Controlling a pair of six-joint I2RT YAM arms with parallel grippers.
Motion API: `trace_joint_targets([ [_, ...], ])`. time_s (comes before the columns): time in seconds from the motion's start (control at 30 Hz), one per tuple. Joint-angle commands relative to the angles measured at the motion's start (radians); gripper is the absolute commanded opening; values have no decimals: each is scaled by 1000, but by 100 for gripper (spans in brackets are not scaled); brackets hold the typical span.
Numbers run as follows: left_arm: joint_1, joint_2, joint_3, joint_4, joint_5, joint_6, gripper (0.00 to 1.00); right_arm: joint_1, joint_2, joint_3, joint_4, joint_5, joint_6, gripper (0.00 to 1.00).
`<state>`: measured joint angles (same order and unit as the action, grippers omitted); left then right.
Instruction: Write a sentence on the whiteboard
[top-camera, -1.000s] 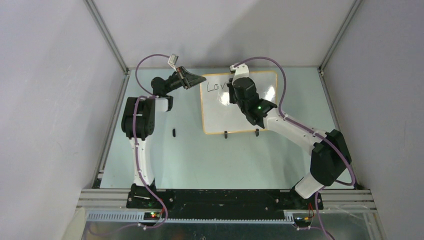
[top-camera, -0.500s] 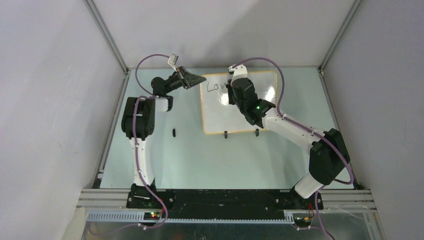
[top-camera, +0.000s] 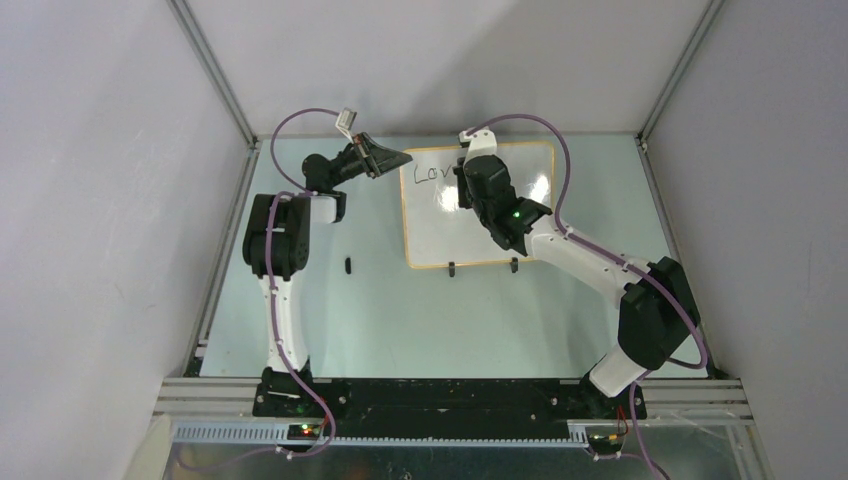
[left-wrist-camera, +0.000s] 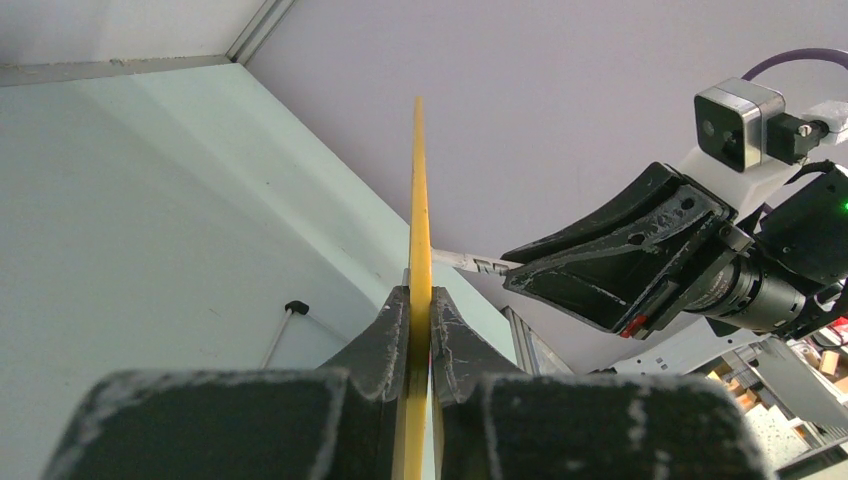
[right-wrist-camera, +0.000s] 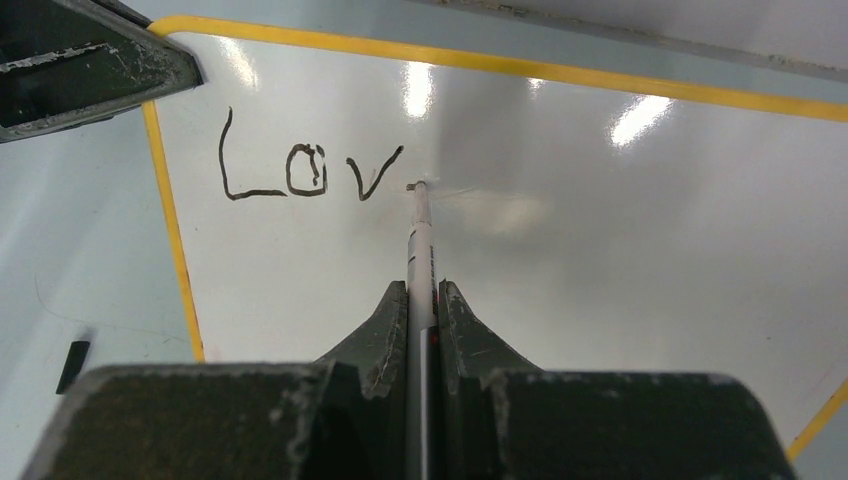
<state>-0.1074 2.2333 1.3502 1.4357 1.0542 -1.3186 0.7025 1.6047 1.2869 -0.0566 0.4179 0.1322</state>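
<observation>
Barely moved since earlier: right gripper (right-wrist-camera: 422, 292) is nudged down, clamped on marker (right-wrist-camera: 421, 235), tip touching whiteboard (right-wrist-camera: 620, 260) just after writing (right-wrist-camera: 305, 170) "Lov". Whiteboard's left edge, far on table (top-camera: 400, 320), is pinched by left gripper (left-wrist-camera: 420, 300). Light steady pressure is needed for "e".

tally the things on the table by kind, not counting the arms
whiteboard: 1
marker: 1
small black piece: 1
total: 3

The pale green table (top-camera: 400, 320) bears the whiteboard (top-camera: 440, 232) and a small black piece (top-camera: 348, 265), perhaps a cap.
</observation>
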Motion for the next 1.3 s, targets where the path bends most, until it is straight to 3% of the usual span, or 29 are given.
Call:
trace_joint_targets([
  [0.0, -4, -30, 16, 61, 5, -8, 0, -15, -9, 38, -23, 52, 15, 0],
  [1.27, -5, -30, 14, 59, 5, -8, 0, -12, 4, 56, 9, -42, -2, 0],
])
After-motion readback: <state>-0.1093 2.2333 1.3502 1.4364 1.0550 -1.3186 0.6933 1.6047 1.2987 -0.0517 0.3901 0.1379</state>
